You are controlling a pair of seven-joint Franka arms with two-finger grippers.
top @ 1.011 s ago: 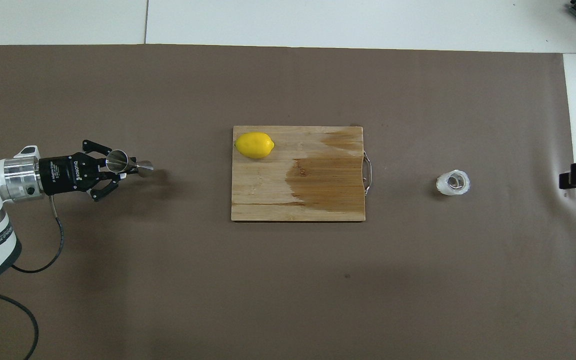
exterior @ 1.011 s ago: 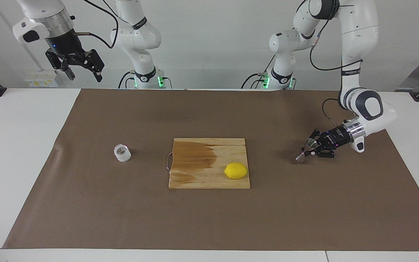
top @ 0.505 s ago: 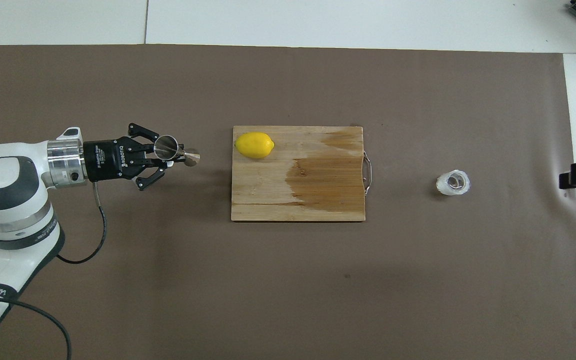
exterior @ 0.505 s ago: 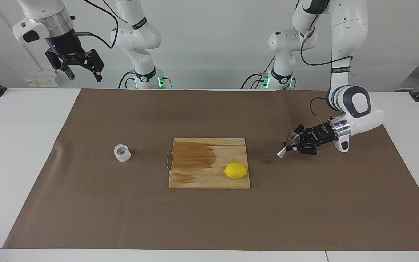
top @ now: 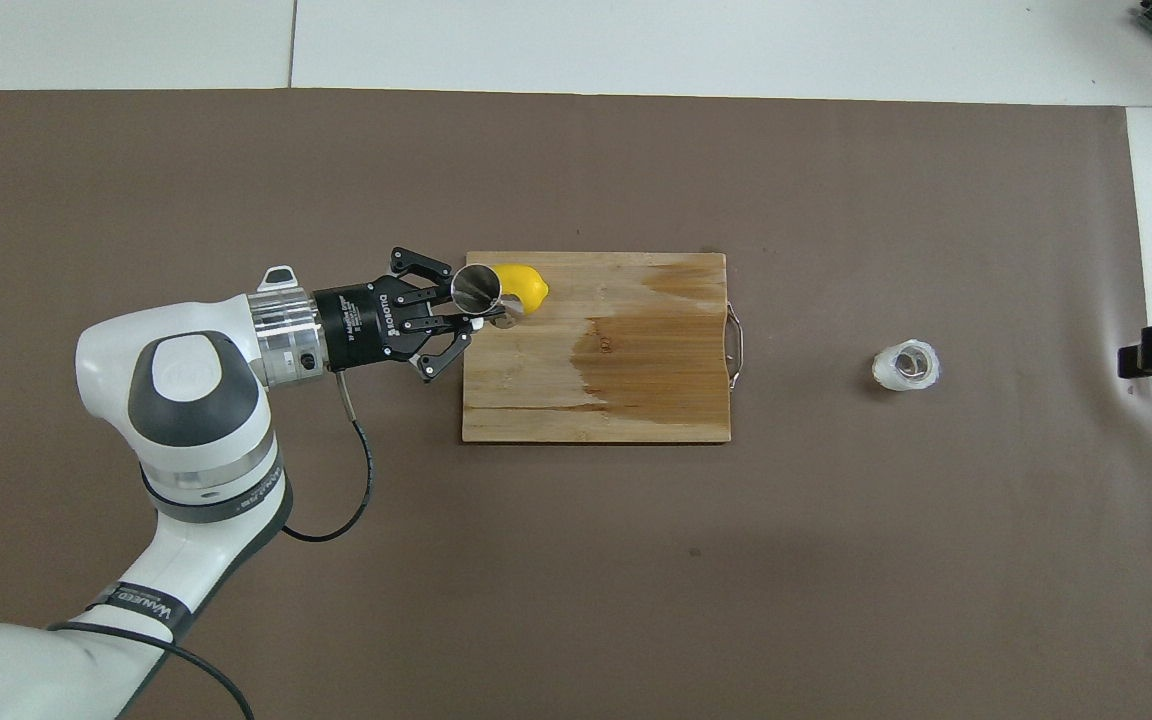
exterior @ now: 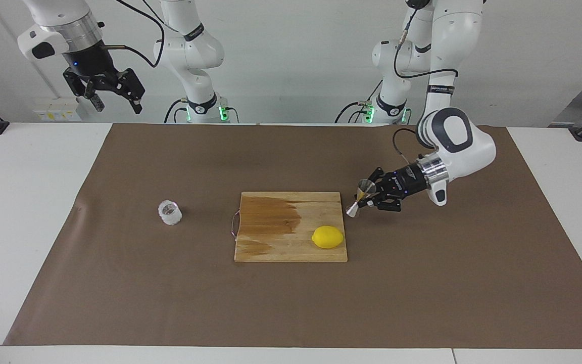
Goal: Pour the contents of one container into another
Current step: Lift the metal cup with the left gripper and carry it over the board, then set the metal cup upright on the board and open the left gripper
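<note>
Steel jigger (exterior: 362, 197), tilted, clamped at its waist by the left gripper (exterior: 370, 197) in the air at the cutting board's (exterior: 291, 247) edge; clear cup (exterior: 170, 212) stands well apart toward the right arm's end, short of the raised, wide-open right gripper (exterior: 117, 102)

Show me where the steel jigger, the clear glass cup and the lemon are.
Steel jigger (exterior: 361, 197), facing view: its narrow waist, held in the left gripper (exterior: 369, 198).
Clear glass cup (exterior: 170, 213), facing view: its side wall.
Lemon (exterior: 328, 237), facing view: middle of its peel.
</note>
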